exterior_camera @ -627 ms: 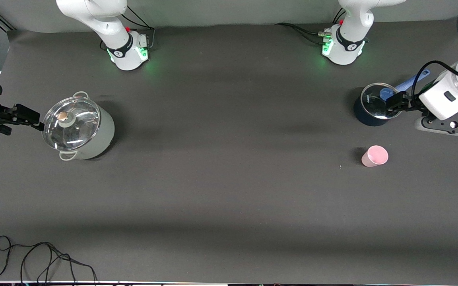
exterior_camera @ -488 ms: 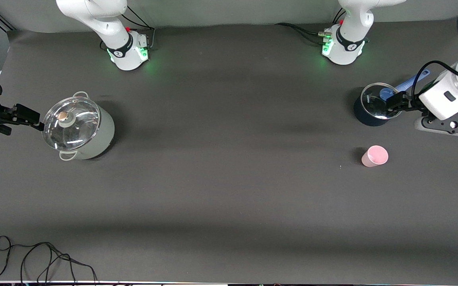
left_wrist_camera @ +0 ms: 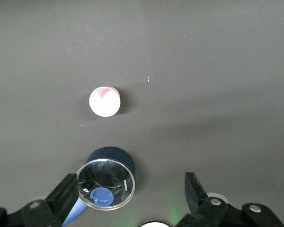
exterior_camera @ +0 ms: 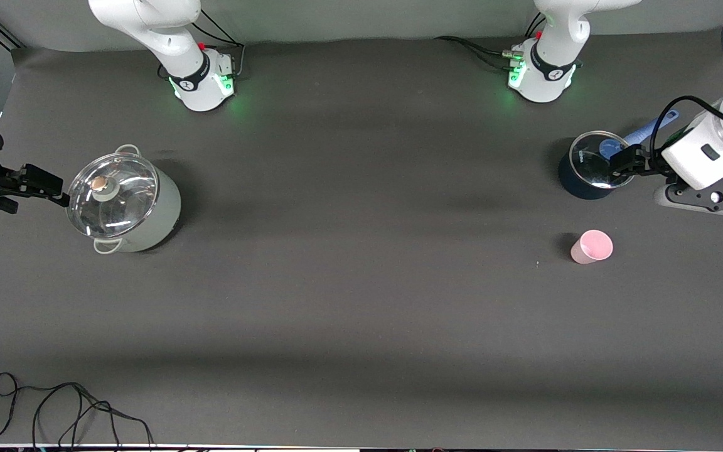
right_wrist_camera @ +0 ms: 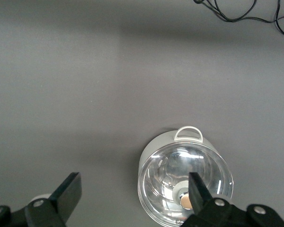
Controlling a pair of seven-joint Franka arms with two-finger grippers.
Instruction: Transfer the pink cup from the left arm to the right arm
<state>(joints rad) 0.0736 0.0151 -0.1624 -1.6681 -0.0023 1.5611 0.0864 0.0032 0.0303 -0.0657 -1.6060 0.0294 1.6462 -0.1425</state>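
Note:
The pink cup stands upright on the table toward the left arm's end, nearer the front camera than the dark blue saucepan. In the left wrist view the cup stands apart from the saucepan. My left gripper hangs over the saucepan's rim, open and empty, and shows wide open in the left wrist view. My right gripper is open and empty beside the grey pot at the right arm's end, and shows so in the right wrist view.
A grey pot with a glass lid stands toward the right arm's end and shows in the right wrist view. The saucepan has a glass lid and a light blue handle. A black cable lies near the table's front edge.

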